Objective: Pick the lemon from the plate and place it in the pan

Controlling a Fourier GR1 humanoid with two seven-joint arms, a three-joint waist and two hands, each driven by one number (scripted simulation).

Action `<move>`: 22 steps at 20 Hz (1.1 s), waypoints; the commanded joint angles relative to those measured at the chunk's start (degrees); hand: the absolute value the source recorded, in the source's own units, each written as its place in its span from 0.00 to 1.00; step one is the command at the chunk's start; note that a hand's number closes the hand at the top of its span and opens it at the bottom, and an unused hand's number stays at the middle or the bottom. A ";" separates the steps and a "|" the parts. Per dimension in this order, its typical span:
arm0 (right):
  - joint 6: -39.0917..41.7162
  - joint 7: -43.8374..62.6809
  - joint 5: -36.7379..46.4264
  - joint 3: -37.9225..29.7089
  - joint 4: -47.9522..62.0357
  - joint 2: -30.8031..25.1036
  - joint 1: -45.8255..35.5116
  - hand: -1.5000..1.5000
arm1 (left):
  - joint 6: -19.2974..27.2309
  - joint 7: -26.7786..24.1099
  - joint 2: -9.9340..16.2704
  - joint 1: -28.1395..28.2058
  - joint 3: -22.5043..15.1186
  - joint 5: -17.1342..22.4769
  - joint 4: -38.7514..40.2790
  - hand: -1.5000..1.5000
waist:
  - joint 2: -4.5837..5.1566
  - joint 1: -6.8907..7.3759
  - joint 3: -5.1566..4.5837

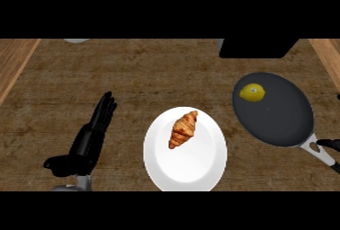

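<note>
A yellow lemon point(253, 92) lies inside the dark pan point(282, 119), near its far left rim. The pan's handle point(317, 152) points toward the lower right. A white plate point(192, 166) sits at the centre front and carries a croissant point(183, 129). My left hand point(90, 139) rests to the left of the plate, fingers straight and pointing away, holding nothing. Only a dark bit of my right hand point(331, 144) shows at the right edge beside the pan's handle; its fingers cannot be made out.
A black block point(257, 48) stands at the back right, just beyond the pan. A pale object point(76, 40) peeks in at the back left. Lighter wooden strips border the counter on both sides.
</note>
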 commanded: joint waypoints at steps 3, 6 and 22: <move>6.36 -8.60 -0.29 1.09 -1.32 -2.51 4.68 0.00 | -0.36 0.24 0.34 -3.13 1.42 -0.34 2.79 0.50 | 0.08 -0.17 0.01; 5.58 -5.72 -1.23 2.02 -3.87 -0.55 5.67 0.00 | 0.33 2.06 -0.65 -4.25 1.08 -0.45 2.05 0.50 | -0.07 -0.33 -0.04; -4.36 -8.38 -0.78 4.76 -8.65 -0.42 10.19 0.00 | -1.77 1.06 -0.13 2.69 0.50 -0.07 -3.74 0.50 | -0.12 0.07 -0.03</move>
